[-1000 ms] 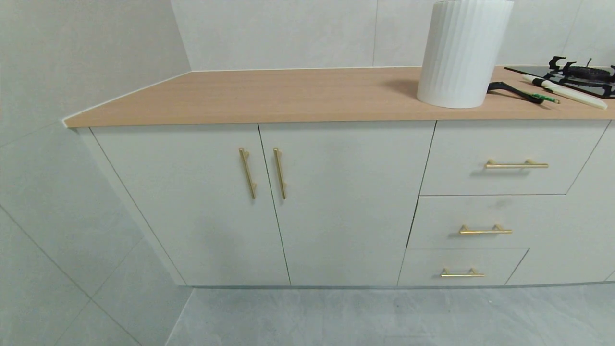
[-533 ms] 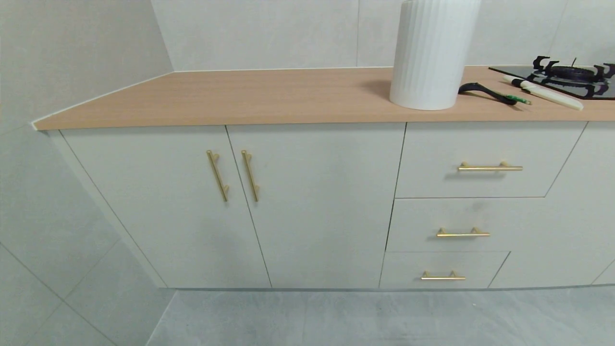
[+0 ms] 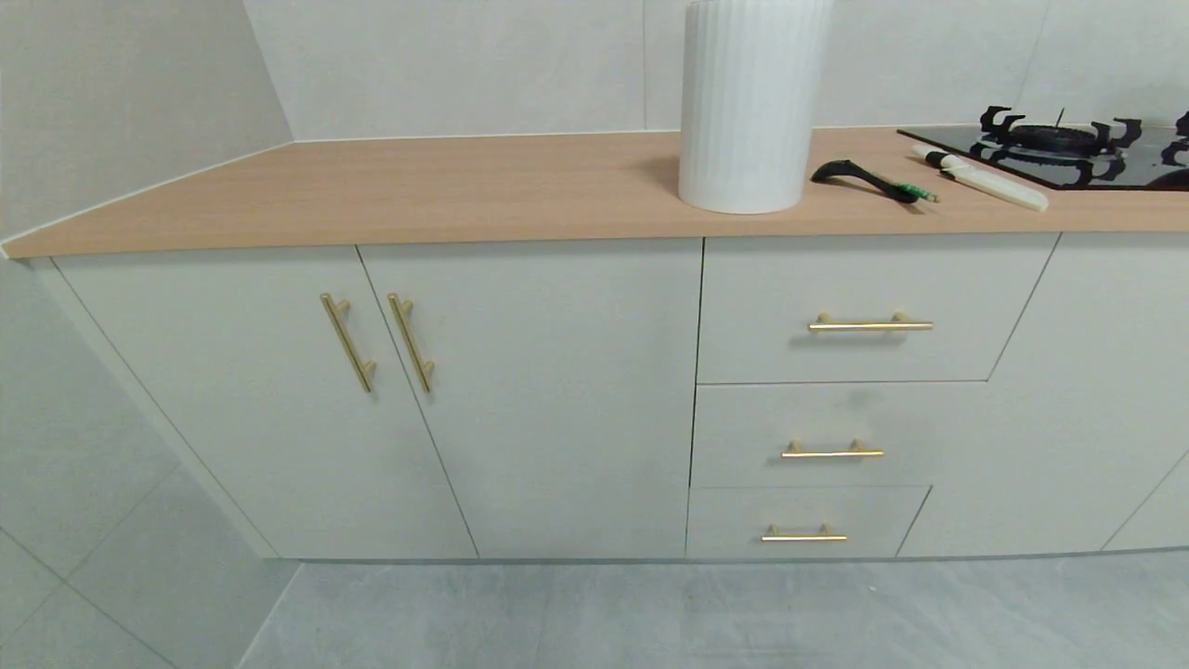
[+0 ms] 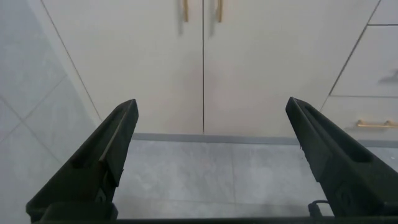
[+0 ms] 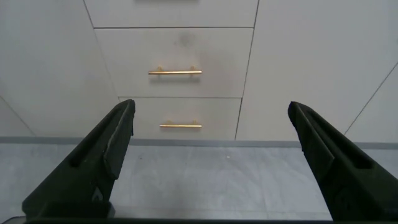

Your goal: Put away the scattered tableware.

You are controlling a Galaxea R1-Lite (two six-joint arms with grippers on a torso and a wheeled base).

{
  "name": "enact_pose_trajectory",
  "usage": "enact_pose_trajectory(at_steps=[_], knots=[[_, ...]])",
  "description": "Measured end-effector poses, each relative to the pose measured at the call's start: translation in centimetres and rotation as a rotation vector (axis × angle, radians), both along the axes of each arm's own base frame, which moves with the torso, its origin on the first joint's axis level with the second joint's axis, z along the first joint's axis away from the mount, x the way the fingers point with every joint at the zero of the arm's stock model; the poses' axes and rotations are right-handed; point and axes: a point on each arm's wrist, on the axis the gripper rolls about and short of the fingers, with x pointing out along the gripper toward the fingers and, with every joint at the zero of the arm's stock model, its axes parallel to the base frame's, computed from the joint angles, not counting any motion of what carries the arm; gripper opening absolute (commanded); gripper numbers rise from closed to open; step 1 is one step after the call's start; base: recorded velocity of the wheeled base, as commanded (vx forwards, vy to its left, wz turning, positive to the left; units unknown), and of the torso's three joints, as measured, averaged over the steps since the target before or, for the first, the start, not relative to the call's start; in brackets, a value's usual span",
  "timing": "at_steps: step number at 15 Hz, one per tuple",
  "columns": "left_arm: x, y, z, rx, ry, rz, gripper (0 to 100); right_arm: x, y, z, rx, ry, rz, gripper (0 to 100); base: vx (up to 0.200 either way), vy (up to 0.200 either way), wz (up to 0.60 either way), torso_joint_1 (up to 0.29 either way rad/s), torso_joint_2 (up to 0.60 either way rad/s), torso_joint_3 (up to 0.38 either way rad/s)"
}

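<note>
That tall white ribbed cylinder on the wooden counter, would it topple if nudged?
Probably, if nudged high: the tall white ribbed cylinder stands upright, taller than wide. A low push would likelier slide it along the smooth wooden counter. It looks like ceramic, so possibly heavy and breakable.

Left gripper [image 4: 211, 102], right gripper [image 5: 210, 104]: jaws spread wide

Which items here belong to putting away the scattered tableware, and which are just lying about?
Job:
- black curved utensil with green-tipped handle
- long cream-white utensil with dark band
- tall white ribbed cylindrical container, probably their holder

Lying about:
- light wooden countertop
- black gas hob
- white gold-handled cabinet doors
- white gold-handled drawers
</note>
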Motion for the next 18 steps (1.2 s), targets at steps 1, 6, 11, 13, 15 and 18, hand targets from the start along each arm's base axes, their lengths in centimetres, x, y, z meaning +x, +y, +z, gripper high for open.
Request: enact_pose_trajectory(at_steps=[1, 6, 11, 13, 15, 18], knots=[[0.0, 0.0, -0.01, 0.0, 0.001, -0.001, 100, 0.0, 0.0, 0.0, 0.0, 0.0, 0.001, 100, 0.0, 0.0, 0.0, 0.0, 0.0, 0.0], [0.0, 0.0, 0.0, 0.0, -0.001, 0.0, 100, 0.0, 0.0, 0.01, 0.0, 0.0, 0.0, 100, 0.12, 0.0, 0.0, -0.003, 0.0, 0.0], [0.0, 0.0, 0.0, 0.0, 0.0, 0.0, 100, 0.0, 0.0, 0.01, 0.0, 0.0, 0.001, 100, 0.12, 0.0, 0.0, 0.003, 0.0, 0.001], [0.0, 0.0, -0.01, 0.0, 0.0, 0.0, 100, 0.0, 0.0, 0.01, -0.001, 0.0, 0.0, 100, 0.0, 0.0, 0.0, 0.0, 0.0, 0.0], [0.0, 0.0, 0.0, 0.0, 0.0, 0.0, 100, 0.0, 0.0, 0.01, -0.001, 0.0, 0.001, 100, 0.0, 0.0, 0.0, 0.0, 0.0, 0.0], [0.0, 0.0, 0.0, 0.0, 0.0, 0.0, 100, 0.0, 0.0, 0.01, -0.001, 0.0, 0.0, 100, 0.0, 0.0, 0.0, 0.0, 0.0, 0.0]])
